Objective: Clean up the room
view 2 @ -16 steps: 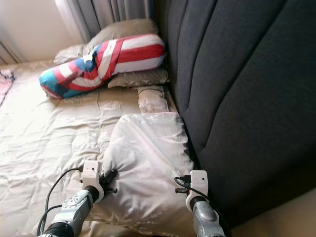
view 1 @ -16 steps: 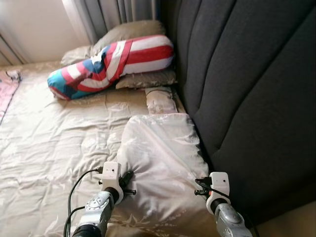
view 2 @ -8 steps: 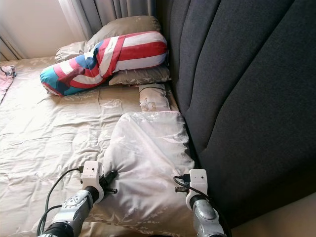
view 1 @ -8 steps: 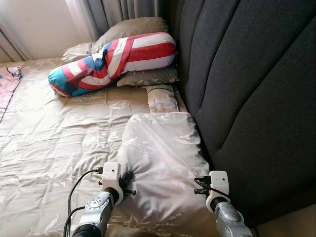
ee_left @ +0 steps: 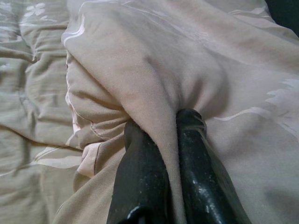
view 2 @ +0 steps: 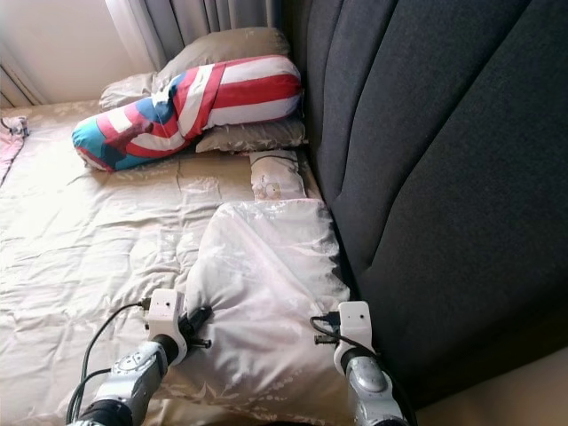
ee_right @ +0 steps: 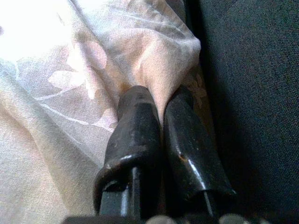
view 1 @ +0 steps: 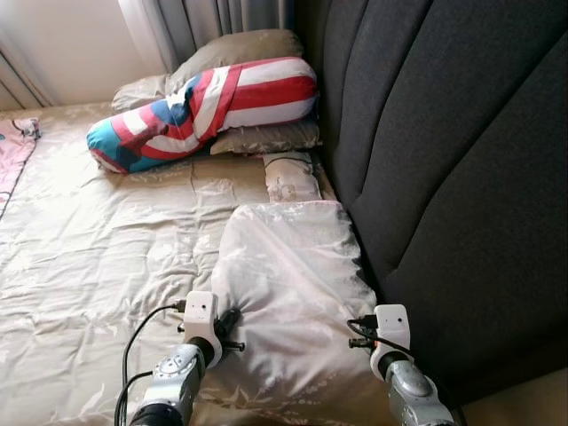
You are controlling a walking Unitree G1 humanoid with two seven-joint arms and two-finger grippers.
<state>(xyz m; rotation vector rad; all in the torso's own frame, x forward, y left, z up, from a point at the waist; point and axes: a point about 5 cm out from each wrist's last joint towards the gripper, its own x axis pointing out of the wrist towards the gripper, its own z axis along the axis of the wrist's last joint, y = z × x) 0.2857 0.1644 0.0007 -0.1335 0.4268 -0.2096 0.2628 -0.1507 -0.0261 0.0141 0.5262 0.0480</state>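
two grippers [ee_left: 161, 123] [ee_right: 159, 100], one pinched pillow [view 1: 284, 266]

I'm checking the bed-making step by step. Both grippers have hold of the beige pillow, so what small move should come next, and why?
Probably lift the pillow slightly and draw it up along the headboard. The left gripper and right gripper each pinch a fold of its cover at its near corners, and it lies flat on the bedspread, apart from the pillows stacked at the far end.

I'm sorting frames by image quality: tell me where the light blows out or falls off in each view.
Right wrist view: the beige cover glares near-white at one corner, the headboard beside the right tool stays dark. Left wrist view: soft even light, left tool sharp. Eye views: bright by the curtain.
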